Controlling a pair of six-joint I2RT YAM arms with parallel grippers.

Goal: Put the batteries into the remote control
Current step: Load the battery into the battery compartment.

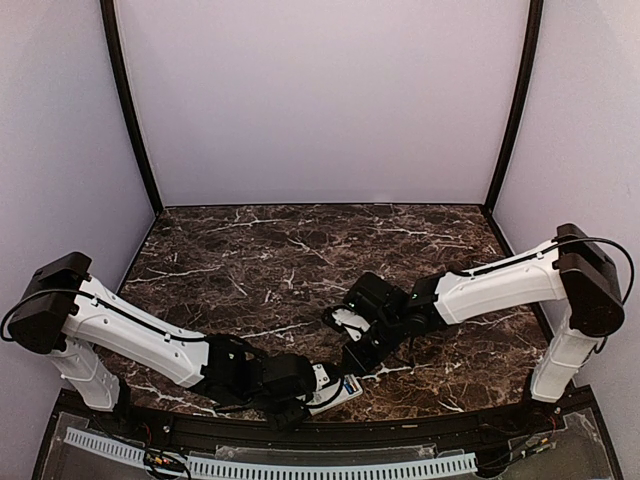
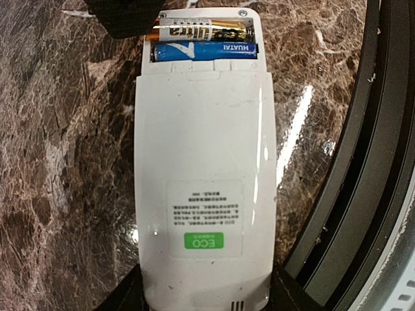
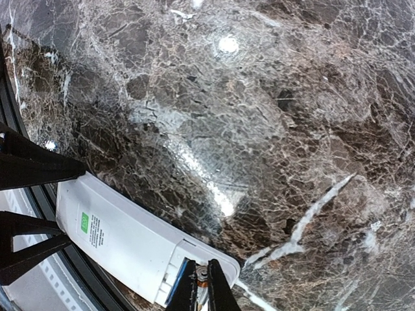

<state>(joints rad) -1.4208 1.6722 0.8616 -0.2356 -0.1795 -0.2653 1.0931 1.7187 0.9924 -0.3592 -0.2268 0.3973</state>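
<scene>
A: Left gripper state?
B: My left gripper was clamped on the remote control. Near end sat between the fingers, back side up, by the near edge of the marble table.
A: Batteries?
B: The compartment at the far end was uncovered. Blue battery lay in the nearer slot, gold battery just beyond, touching.
A: Right one?
B: My right gripper was pinched nearly closed, tips at the compartment by the gold battery. Something small and metallic showed between the tips; couldn't tell if I gripped it.
</scene>
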